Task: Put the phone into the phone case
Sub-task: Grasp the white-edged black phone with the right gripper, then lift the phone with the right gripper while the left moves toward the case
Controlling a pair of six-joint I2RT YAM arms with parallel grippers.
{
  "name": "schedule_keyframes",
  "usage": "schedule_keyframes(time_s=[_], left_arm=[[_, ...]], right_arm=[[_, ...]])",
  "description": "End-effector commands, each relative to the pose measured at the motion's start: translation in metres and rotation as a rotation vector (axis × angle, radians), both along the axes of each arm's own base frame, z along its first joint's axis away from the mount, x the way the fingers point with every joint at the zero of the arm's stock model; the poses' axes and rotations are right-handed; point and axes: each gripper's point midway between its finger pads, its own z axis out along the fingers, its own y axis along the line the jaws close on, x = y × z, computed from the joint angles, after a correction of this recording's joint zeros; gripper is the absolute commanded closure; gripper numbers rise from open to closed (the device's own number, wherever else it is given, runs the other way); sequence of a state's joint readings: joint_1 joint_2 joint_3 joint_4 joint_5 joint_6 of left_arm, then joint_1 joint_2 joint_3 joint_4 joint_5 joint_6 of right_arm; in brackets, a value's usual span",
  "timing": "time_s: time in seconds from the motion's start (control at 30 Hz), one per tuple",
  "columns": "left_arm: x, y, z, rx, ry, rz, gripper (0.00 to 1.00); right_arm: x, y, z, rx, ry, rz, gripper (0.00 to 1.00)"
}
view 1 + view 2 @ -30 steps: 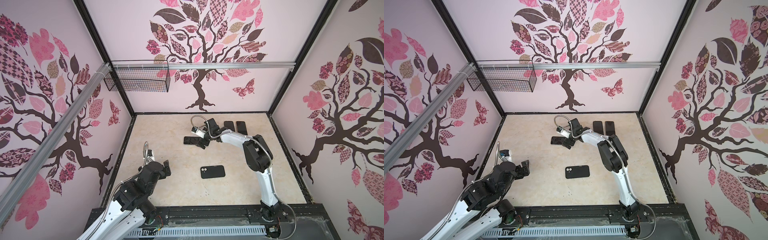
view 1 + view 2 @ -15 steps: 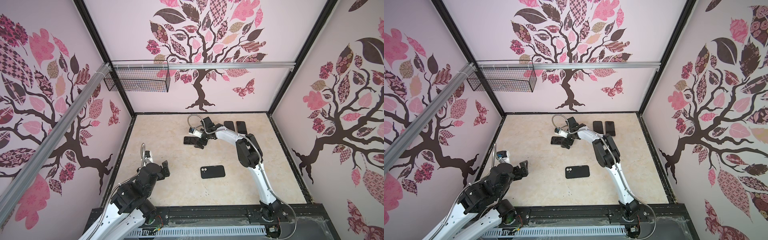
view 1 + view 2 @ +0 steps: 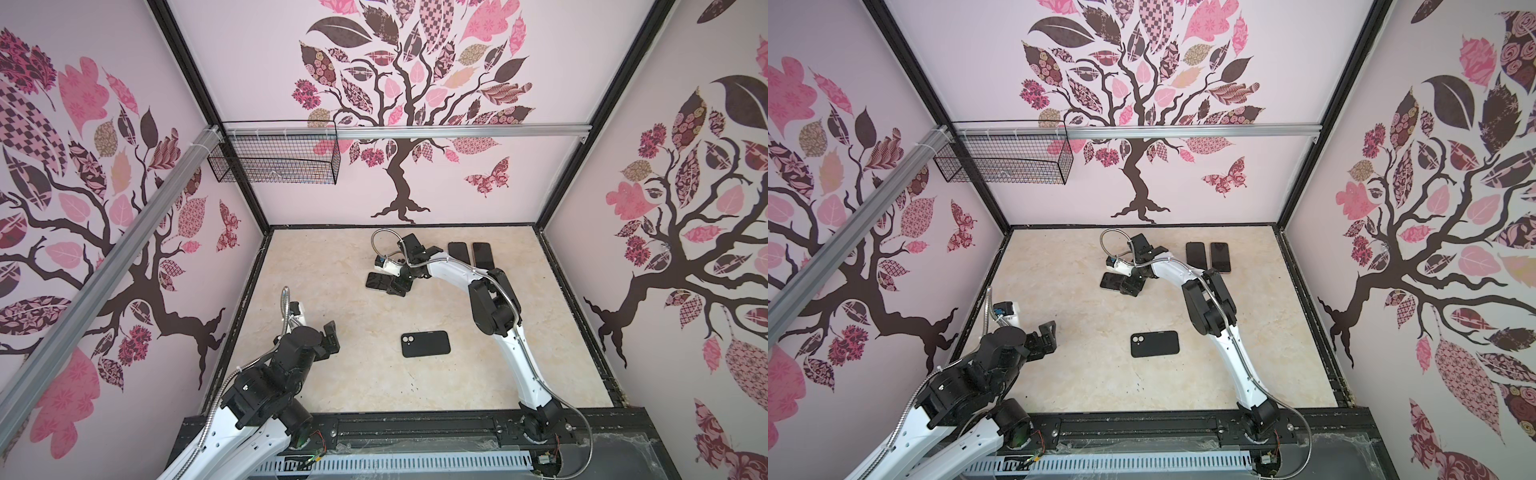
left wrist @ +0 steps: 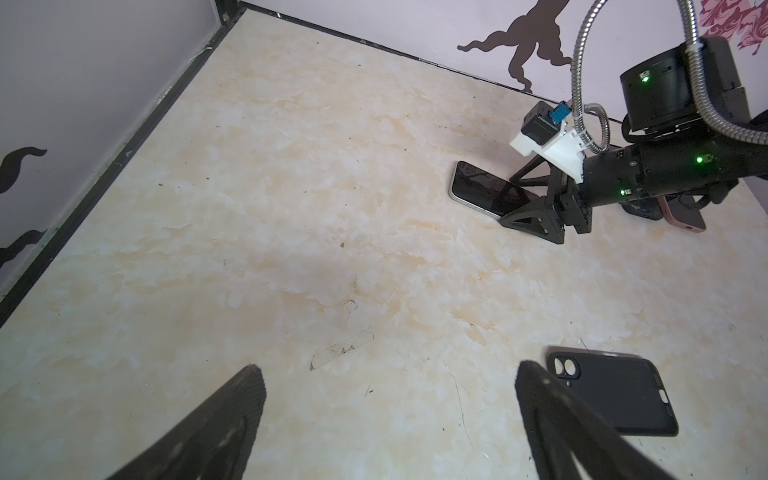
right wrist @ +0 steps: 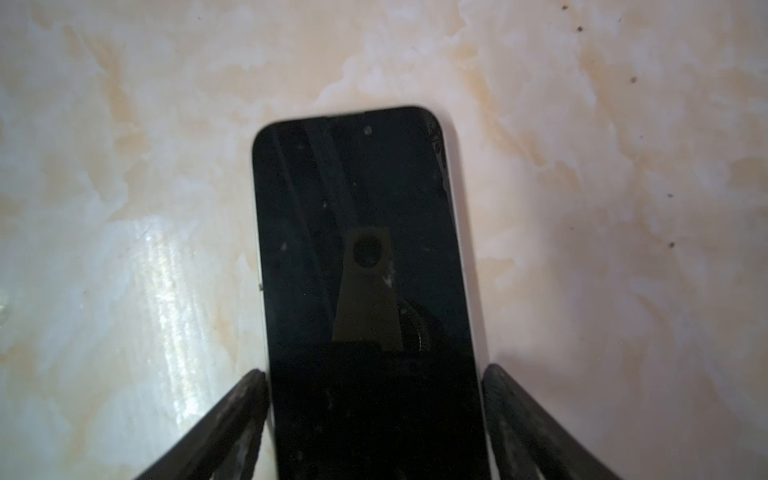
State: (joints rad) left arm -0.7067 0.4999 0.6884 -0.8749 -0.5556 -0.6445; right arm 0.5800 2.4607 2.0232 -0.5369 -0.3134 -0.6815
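A dark-screened phone [image 5: 361, 249] lies flat on the marble floor at the back middle in both top views [image 3: 376, 280] [image 3: 1111, 281]. My right gripper [image 5: 372, 372] reaches low over its near end [image 3: 397, 286], and its two fingers press against the phone's long edges. The black phone case [image 3: 426, 344] lies open side up with its camera holes to the left, in the middle of the floor [image 3: 1155, 344] [image 4: 619, 395]. Left of the case, my left gripper [image 4: 386, 378] hangs wide open and empty above bare floor [image 3: 328, 336].
Two more dark phones [image 3: 459, 252] [image 3: 482, 254] lie side by side at the back right. A pink phone edge [image 4: 685, 216] shows behind the right arm. A wire basket [image 3: 274, 162] hangs on the back left rail. Black frame edges border the floor.
My right arm has shifted slightly left and settled over the phone, and its fingers have drawn in against the phone's sides. The left arm has barely moved.
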Motion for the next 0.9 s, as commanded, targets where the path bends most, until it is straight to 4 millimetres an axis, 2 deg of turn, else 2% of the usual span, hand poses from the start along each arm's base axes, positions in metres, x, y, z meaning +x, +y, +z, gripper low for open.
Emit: schedule_keyframes(time_s=[0.0,0.4,0.43,0.73,0.87], left_arm=[[0.0,0.002,0.002,-0.007,-0.008,0.014,0.03],[0.0,0.003,0.002,-0.009,-0.01,0.015,0.03],[0.0,0.003,0.002,-0.008,-0.009,0.016,0.03],[-0.001,-0.002,0.002,-0.025,-0.006,-0.005,0.03],[0.001,-0.01,0.002,-0.042,-0.003,-0.038,0.03]], right_arm=[[-0.027,-0.012,-0.055,-0.132,0.12,0.003,0.22],[-0.037,-0.01,-0.043,-0.073,0.165,-0.061,0.49],[-0.035,-0.008,-0.026,-0.044,0.147,-0.07,0.51],[-0.043,-0.009,0.018,0.081,0.1,-0.151,0.7],[-0.05,-0.012,0.039,0.136,0.075,-0.173,0.74]])
